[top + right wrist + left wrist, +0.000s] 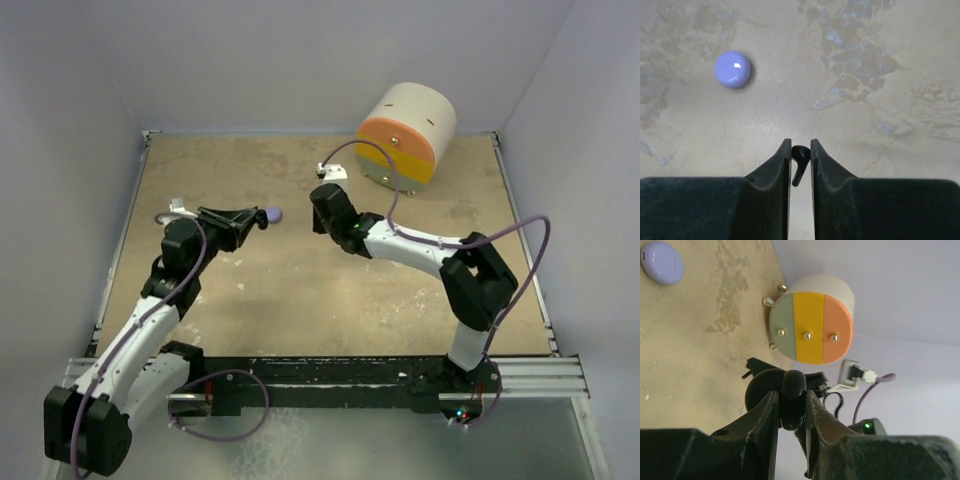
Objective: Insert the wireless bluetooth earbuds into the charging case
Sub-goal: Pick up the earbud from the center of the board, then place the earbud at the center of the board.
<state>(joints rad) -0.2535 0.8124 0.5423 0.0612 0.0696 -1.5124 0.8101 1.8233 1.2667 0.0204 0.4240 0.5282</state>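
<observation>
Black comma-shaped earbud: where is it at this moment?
Right wrist view: the black comma-shaped earbud is pinched in the right gripper, over the tan tabletop, with the lavender round puck lying up and to the left.

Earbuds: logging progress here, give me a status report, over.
Left gripper shut on black earbud. Right gripper shut on black earbud. Lavender case lies apart from both.

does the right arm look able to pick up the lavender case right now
Probably not yet: its fingers are shut on a black earbud. The lavender case lies in the open nearby, nothing between them, so reach looks fine.
</observation>
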